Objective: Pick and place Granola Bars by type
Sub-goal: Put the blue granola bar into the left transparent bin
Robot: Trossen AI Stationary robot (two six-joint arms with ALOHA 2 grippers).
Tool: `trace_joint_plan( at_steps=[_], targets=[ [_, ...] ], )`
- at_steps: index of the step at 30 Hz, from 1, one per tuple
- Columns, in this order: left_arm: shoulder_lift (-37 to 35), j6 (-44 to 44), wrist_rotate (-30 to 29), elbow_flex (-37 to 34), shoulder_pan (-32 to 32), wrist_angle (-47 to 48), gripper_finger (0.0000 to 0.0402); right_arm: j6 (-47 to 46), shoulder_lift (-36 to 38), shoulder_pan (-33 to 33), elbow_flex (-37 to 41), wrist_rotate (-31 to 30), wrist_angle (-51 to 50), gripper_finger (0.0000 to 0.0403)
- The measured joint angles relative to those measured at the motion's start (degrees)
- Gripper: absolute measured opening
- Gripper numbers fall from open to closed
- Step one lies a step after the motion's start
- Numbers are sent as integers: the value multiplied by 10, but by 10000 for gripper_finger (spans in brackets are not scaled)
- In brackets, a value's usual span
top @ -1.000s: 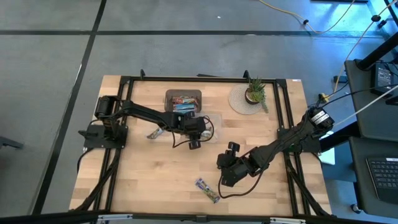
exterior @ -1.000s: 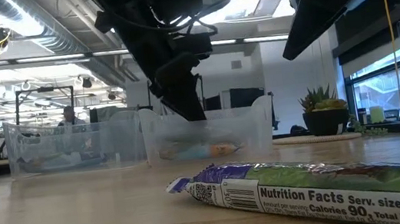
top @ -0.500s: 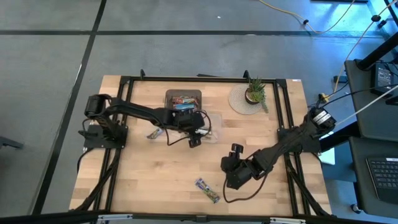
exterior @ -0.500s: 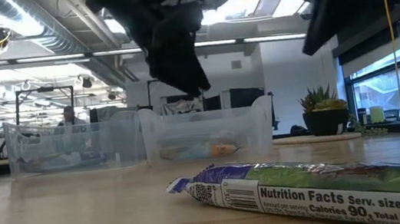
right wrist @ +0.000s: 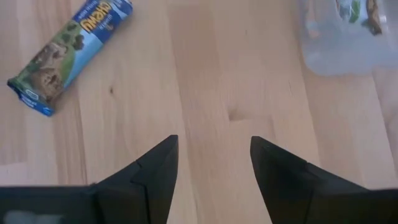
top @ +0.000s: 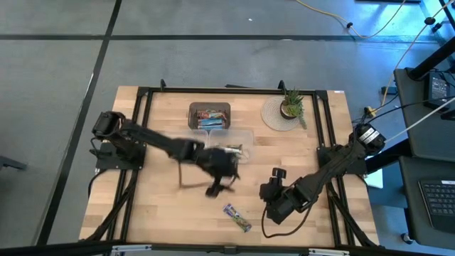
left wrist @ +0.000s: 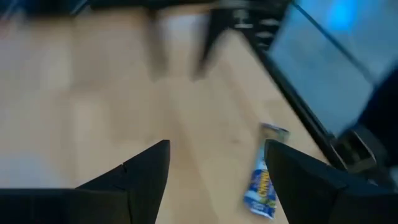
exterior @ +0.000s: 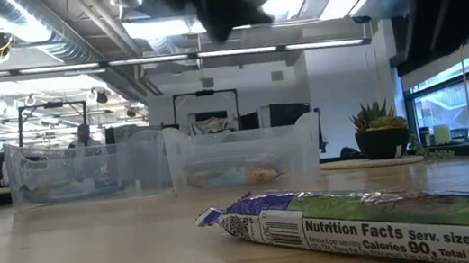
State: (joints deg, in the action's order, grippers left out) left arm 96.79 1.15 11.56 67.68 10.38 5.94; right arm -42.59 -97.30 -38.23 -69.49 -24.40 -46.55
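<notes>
One granola bar with a purple, blue and green wrapper (top: 237,217) lies flat on the wood near the table's near edge; it also fills the low view as the bar (exterior: 363,214). Other bars lie in the dark tray (top: 210,115) and in two clear tubs (exterior: 246,153). My left gripper (top: 214,189) hovers open above the table, a little left of and beyond the loose bar (left wrist: 264,186), blurred by motion. My right gripper (top: 270,203) is open too, just right of that bar (right wrist: 68,53), with bare wood between its fingers (right wrist: 214,140).
A potted plant (top: 291,107) stands on a round mat at the far right. The clear tubs (top: 238,139) sit mid-table in front of the tray. A black frame rail (top: 327,142) runs along the table's sides. Bare wood lies around the loose bar.
My left gripper has swung quickly from over the clear tubs toward the near edge and the loose bar, and it has left the middle of the low view. My right gripper has drifted a little toward the right and near edges. The bar has stayed put.
</notes>
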Motion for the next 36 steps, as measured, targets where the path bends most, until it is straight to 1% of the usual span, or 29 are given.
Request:
trace_joint_plan(
  at_steps=[2,4,5,7,8,9,11,14,16,21,24,27,32,36],
  targets=[
    [0,-79,-21,0,44,-17,255,-8,0,-1,0,0,-9,204],
    [2,-147,-68,0,88,-19,255,-15,0,-1,0,0,-14,204],
    [6,-165,-102,0,109,-19,255,-19,0,-1,0,0,-16,204],
    [13,-165,-166,0,146,-18,255,-21,0,-1,0,0,-17,204],
    [17,-145,-193,0,160,-26,255,-21,0,-1,0,0,-16,204],
    [23,-117,-211,0,170,-37,255,-21,0,-1,0,0,-16,204],
    [37,-63,-227,0,182,-52,255,-20,0,0,0,-2,-14,204],
    [61,-22,-227,0,189,-92,255,-19,0,0,0,-10,-12,204],
    [78,-21,-221,0,189,-118,255,-19,0,0,0,-15,-10,204],
    [114,-19,-192,0,179,-130,255,-20,0,0,0,-15,-8,204],
    [138,-18,-186,0,172,-140,255,-22,0,0,0,-15,-6,204],
    [160,-19,-158,0,165,-171,255,-23,0,0,0,-15,-4,204],
    [199,-19,-129,0,154,-211,255,-22,0,0,0,-14,-5,204],
    [224,-19,-102,0,153,-223,255,-21,0,0,0,-15,-5,204]
  ],
)
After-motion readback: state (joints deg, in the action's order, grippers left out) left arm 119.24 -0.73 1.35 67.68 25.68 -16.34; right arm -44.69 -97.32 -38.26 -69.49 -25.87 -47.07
